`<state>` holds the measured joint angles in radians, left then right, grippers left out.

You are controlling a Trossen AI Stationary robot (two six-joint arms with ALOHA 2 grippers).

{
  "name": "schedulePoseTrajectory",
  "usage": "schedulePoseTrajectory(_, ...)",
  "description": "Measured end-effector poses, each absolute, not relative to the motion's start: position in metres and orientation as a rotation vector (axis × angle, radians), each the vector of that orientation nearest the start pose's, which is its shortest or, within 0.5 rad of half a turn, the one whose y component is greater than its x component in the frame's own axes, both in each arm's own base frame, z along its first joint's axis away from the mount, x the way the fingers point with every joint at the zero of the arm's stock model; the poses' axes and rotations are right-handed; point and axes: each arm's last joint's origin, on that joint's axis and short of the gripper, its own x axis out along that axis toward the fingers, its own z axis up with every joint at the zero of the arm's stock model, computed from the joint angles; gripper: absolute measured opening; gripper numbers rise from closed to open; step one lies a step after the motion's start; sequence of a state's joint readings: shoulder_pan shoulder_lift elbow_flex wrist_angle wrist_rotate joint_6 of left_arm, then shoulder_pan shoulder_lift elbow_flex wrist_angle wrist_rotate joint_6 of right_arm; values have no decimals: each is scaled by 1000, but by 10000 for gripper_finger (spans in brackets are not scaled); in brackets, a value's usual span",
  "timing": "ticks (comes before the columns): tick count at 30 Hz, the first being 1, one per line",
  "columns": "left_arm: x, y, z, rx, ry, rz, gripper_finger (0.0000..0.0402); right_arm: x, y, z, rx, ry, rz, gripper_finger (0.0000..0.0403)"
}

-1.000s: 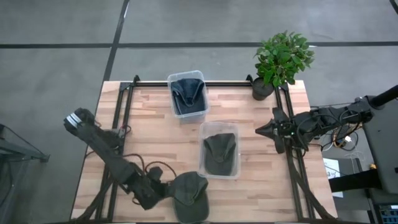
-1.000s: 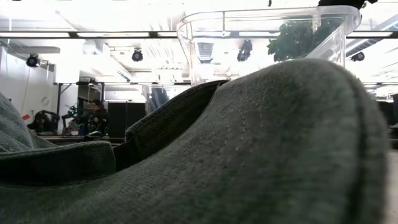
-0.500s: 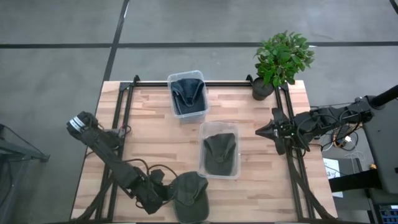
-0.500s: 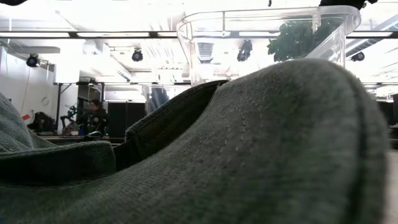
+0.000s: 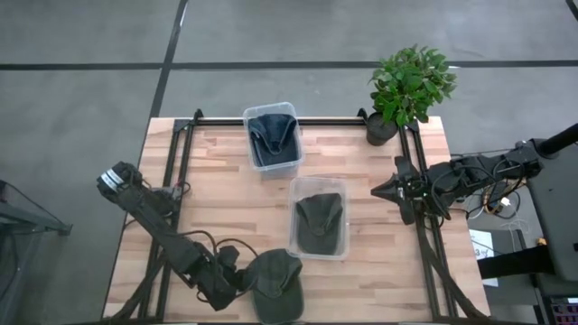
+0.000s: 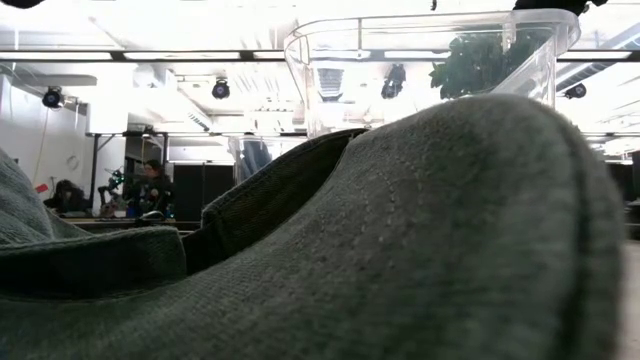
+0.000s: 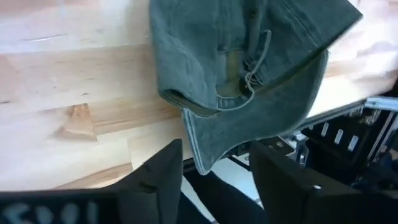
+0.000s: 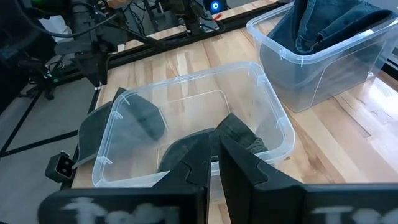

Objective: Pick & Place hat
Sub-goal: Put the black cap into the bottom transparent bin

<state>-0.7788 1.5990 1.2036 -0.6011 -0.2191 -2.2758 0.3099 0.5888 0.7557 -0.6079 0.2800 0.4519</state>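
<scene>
Left wrist view puts my left gripper (image 7: pixel 214 171) low at the near edge of the table (image 5: pixel 217 194), jaws standing apart with nothing between them, and the green cap (image 7: pixel 242 56) lying just beyond their tips. It rests loose on the wood, its brim poking out past the table edge, the back strap and a small buckle showing at the rim. I judge it light and soft: washed cotton that will crumple, sag and fold under a pinch, so a grab at the crown would likely gather only a fistful of cloth. The brim looks the stiffest part and the edge nearest my fingers, so that, or the banded rim by the strap, seems the place to close on. Seen from above, the cap (image 5: pixel 276 284) sits at the near edge, right of my left gripper (image 5: pixel 237 282). Farther in, near the middle, stands a clear bin (image 5: pixel 340 248) with a second dark cap (image 5: pixel 320 221) inside it, and beyond that a second clear bin (image 5: pixel 295 153) holding blue cloth (image 5: pixel 274 135). My right gripper (image 5: pixel 379 190) waits at the table's right side with jaws together, empty, pointing at the nearer bin. A potted plant (image 5: pixel 408 86) stands at the far right corner.
</scene>
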Motion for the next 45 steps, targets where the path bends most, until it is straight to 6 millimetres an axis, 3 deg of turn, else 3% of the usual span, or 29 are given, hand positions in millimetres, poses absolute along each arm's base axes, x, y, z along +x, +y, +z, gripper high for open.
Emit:
schedulePoseTrajectory(4, 239, -225, 245, -1648, 915, 701, 204, 115, 29, 309, 317, 418, -66, 27)
schedulePoseTrajectory(11, 252, -238, 242, -1682, 910, 656, 208, 116, 29, 310, 319, 413, -65, 27)
schedulePoseTrajectory(17, 259, -249, 221, -1642, 1045, 756, 208, 116, 29, 311, 322, 402, -64, 27)
schedulePoseTrajectory(33, 272, -252, 186, -1558, 925, 840, 208, 116, 29, 311, 334, 401, -66, 27)
schedulePoseTrajectory(45, 287, -256, 156, -1593, 985, 873, 208, 116, 29, 311, 335, 401, -65, 27)
